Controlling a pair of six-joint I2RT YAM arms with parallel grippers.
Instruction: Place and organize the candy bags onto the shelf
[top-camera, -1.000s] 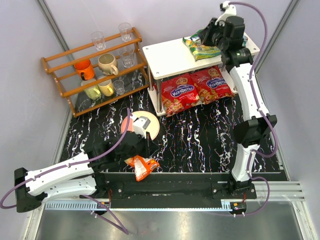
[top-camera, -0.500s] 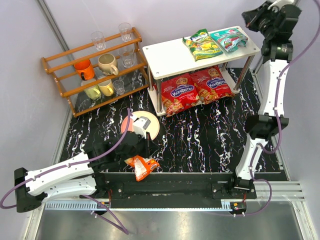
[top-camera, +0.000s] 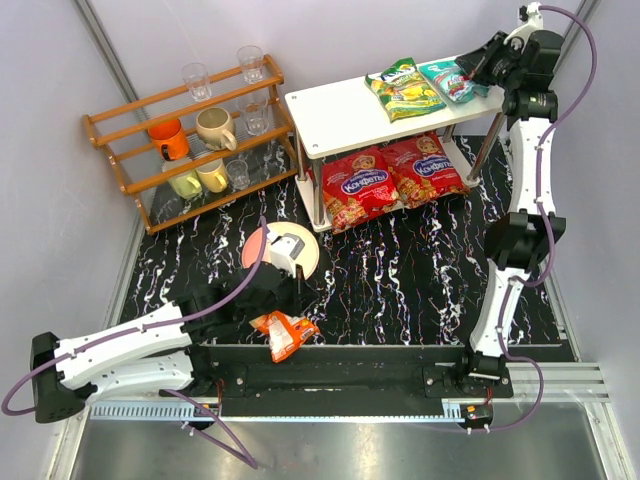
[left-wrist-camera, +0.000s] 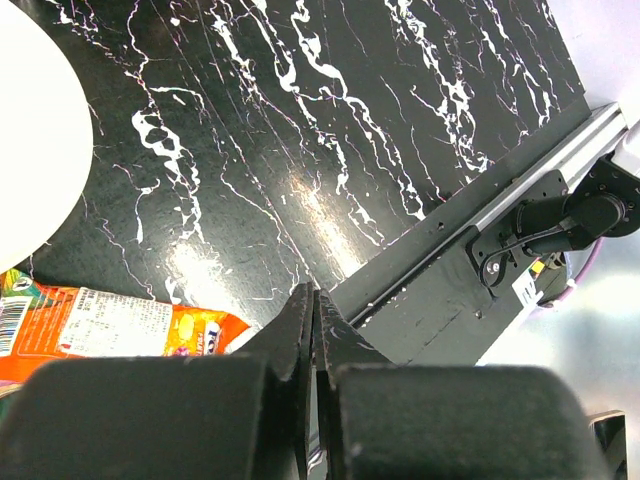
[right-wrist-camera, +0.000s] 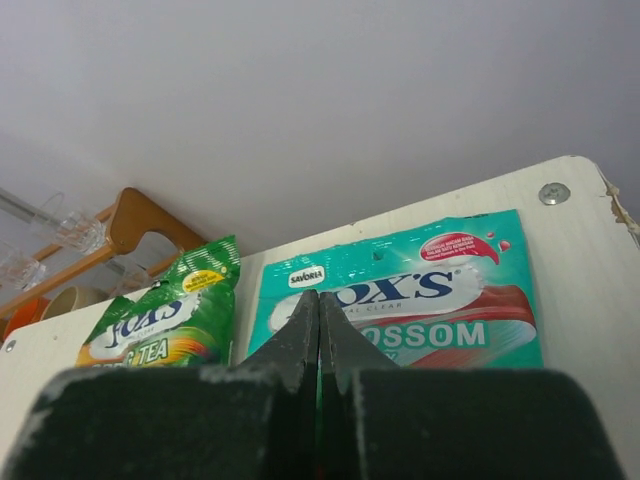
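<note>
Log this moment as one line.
left claw shut, empty, beside orange bag | right claw shut, at teal bag on shelf top | orange bag not yet shelved

Saw left gripper (left-wrist-camera: 312, 295) clamped tight over marbled tabletop (left-wrist-camera: 330, 120). Noted orange candy bag (left-wrist-camera: 110, 330) just left of it, near white plate (left-wrist-camera: 30, 150).

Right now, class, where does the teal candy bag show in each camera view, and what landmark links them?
Top external: teal candy bag at upper right, on the shelf's top tier.
Left wrist: not in it.
Right wrist: the bag fills centre to right.
Shared landmark: yellow-green bag just left of it.
</note>
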